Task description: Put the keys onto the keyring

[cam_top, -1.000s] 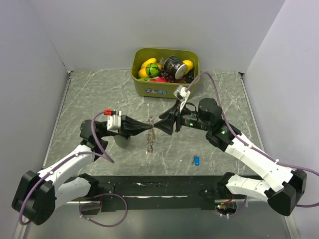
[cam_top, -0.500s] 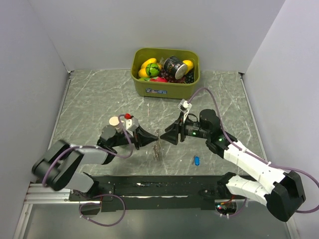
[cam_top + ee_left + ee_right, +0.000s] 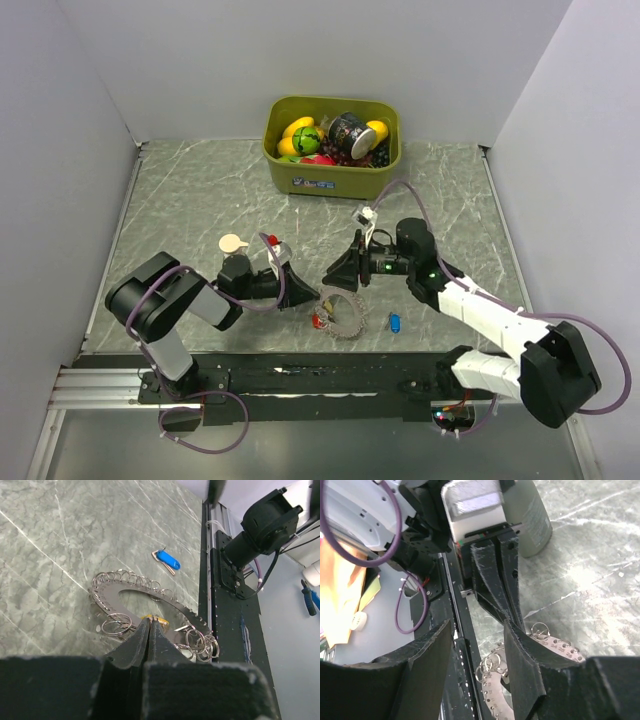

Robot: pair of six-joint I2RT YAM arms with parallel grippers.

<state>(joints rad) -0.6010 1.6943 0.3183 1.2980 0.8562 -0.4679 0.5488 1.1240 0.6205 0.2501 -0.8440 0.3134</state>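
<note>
- One key is seemingly lying off the keyring (image 3: 106, 594), which is resting flat on the surface (image 3: 200, 200) towards its 6 o'clock edge: the blue key (image 3: 166, 560) at its 3 o'clock; the red key (image 3: 318, 320) is on the ring, against its 9 o'clock rim.
- Left pincer (image 3: 151, 622) is reaching low from 9 o'clock, clenched, with its tips at a yellow tag (image 3: 159, 620) on the rim; I cannot tell if it is pinching anything.
- Right pincer (image 3: 477, 627) is hovering at the ring's 12 o'clock, released and empty.
- Threading looks to be in hand; the next move is probably calling for steadying the ring and fetching a loose key.
</note>
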